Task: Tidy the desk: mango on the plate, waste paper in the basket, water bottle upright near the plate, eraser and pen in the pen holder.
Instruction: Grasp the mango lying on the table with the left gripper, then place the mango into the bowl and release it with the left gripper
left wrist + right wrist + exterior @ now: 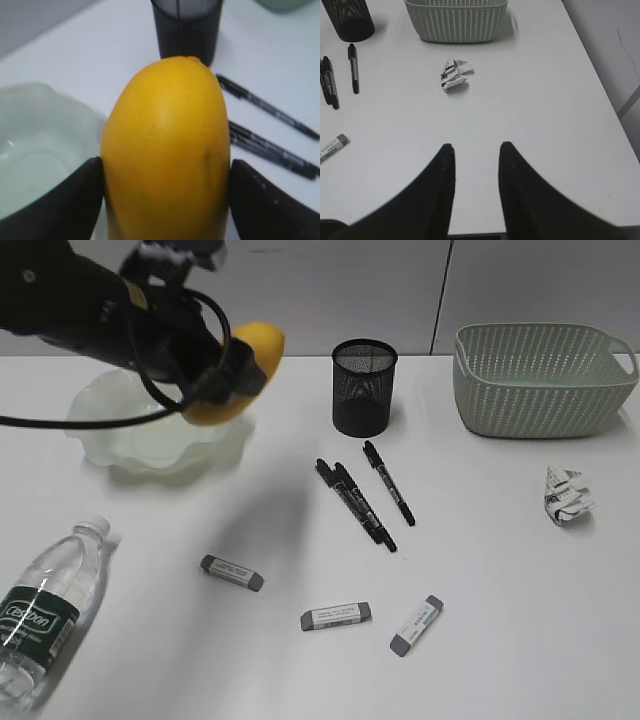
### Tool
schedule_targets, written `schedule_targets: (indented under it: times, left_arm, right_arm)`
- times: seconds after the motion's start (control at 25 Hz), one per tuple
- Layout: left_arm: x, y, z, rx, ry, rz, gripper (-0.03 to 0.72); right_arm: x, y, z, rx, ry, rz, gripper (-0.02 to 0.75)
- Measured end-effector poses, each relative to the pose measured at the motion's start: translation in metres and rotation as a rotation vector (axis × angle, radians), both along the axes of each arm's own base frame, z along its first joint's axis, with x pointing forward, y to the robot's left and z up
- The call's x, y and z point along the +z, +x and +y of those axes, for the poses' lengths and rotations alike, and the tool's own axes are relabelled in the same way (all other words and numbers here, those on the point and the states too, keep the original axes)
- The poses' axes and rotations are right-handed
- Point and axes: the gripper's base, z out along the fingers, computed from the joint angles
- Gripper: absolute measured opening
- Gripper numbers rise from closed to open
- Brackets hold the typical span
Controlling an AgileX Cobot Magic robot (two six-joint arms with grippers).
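My left gripper (pixel 228 372) is shut on the yellow-orange mango (pixel 258 352) and holds it in the air beside the right rim of the pale green ruffled plate (pixel 120 430). In the left wrist view the mango (pixel 167 150) fills the space between the jaws (pixel 167 190), with the plate (pixel 35 150) at left. The water bottle (pixel 45 610) lies on its side at front left. Three black pens (pixel 365 495) lie in front of the black mesh pen holder (pixel 364 386). Three grey erasers (pixel 335 616) lie in front. The waste paper (pixel 567 496) lies before the basket (pixel 545 378). My right gripper (pixel 476 147) is open and empty.
The right wrist view shows the desk's right edge (pixel 600 95), the basket (pixel 456 20), the waste paper (pixel 454 75), pens (pixel 353 67), one eraser (pixel 332 147) and the pen holder (pixel 350 20).
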Motion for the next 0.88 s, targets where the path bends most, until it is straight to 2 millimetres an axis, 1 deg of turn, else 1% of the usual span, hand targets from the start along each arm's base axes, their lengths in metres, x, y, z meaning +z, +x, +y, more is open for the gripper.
schedule_targets:
  times: [0.04,0.08,0.16,0.24,0.36,0.48,0.6,0.76,0.88]
  left_arm:
    - [0.007,0.006,0.007,0.024,-0.026,-0.046,0.559]
    - [0.010,0.012,0.015,0.053,-0.040,-0.077,0.559]
    - [0.005,0.029,0.034,0.115,-0.053,-0.113,0.559]
    - [-0.012,0.047,0.054,0.181,-0.046,-0.114,0.559]
    - [-0.039,0.065,0.075,0.247,-0.030,-0.088,0.559]
    - [-0.061,0.072,0.079,0.262,-0.011,-0.048,0.559]
    - [-0.071,0.074,0.079,0.262,-0.003,-0.027,0.561]
    - [-0.068,0.073,0.079,0.262,-0.005,-0.033,0.632]
    - [-0.059,0.070,0.080,0.263,-0.005,-0.033,0.648]
  right_arm:
    - [0.000,0.000,0.000,0.000,0.000,0.000,0.255]
    - [0.000,0.000,0.000,0.000,0.000,0.000,0.255]
    - [0.000,0.000,0.000,0.000,0.000,0.000,0.255]
    - [0.000,0.000,0.000,0.000,0.000,0.000,0.255]
    - [0.000,0.000,0.000,0.000,0.000,0.000,0.255]
    - [0.000,0.000,0.000,0.000,0.000,0.000,0.255]
    - [0.000,0.000,0.000,0.000,0.000,0.000,0.255]
    - [0.000,0.000,0.000,0.000,0.000,0.000,0.255]
    - [0.000,0.000,0.000,0.000,0.000,0.000,0.255]
